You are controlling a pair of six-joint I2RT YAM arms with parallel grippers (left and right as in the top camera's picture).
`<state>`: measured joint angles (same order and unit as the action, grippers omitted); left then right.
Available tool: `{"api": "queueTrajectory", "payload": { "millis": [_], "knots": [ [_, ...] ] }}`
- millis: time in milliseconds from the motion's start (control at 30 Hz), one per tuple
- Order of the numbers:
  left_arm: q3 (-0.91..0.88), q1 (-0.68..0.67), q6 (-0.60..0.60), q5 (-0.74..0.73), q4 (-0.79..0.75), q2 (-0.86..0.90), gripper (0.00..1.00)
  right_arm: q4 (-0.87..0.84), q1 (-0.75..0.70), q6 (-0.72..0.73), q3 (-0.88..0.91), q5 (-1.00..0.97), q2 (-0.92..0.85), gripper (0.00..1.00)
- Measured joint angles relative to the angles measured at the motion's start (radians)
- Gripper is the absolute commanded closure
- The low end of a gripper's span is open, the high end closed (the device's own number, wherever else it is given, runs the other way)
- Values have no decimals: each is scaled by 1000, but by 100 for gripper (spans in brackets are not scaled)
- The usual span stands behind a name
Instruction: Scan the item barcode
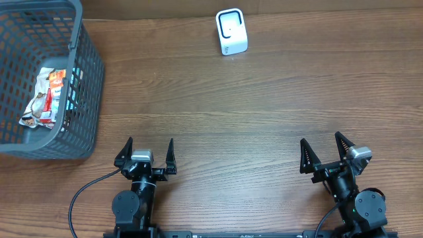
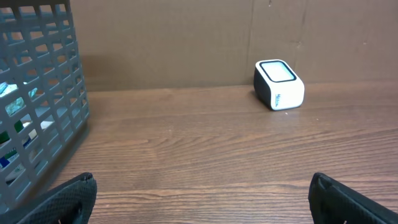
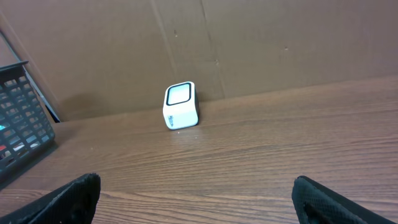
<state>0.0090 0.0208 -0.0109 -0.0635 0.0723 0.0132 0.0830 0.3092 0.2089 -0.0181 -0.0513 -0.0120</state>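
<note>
A white barcode scanner (image 1: 231, 32) with a dark-framed window stands at the far middle of the wooden table; it shows too in the left wrist view (image 2: 279, 84) and the right wrist view (image 3: 181, 105). The item, a crinkled packet with red print (image 1: 45, 98), lies inside the grey basket (image 1: 86, 79) at the far left. My left gripper (image 1: 145, 151) sits open near the front edge, left of centre, nothing between its fingers. My right gripper (image 1: 322, 152) stands open at the front right, also holding nothing. Both are far from the scanner, but the left one is near the basket.
The basket's slatted wall (image 2: 43, 118) fills the left of the left wrist view, and its corner (image 3: 22, 124) shows at the left of the right wrist view. A brown cardboard wall (image 3: 249, 43) runs behind the table. A black cable (image 1: 82, 198) trails from my left gripper.
</note>
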Motion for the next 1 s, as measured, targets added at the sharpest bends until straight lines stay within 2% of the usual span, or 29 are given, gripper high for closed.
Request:
{"api": "queueTrajectory", "payload": {
  "millis": [267, 433, 667, 833, 1000],
  "knots": [
    [0, 0, 6, 0, 2, 0, 0, 0, 0, 0, 0, 0, 0, 0],
    [23, 0, 81, -7, 55, 0, 0, 0, 0, 0, 0, 0, 0, 0],
    [157, 0, 145, -132, 304, 0, 0, 1, 0, 0, 0, 0, 0, 0],
    [347, 0, 155, -160, 475, 10, 0, 0, 0, 0, 0, 0, 0, 0],
    [574, 0, 162, -176, 619, 112, 0, 0, 0, 0, 0, -1, 0, 0]
  ]
}}
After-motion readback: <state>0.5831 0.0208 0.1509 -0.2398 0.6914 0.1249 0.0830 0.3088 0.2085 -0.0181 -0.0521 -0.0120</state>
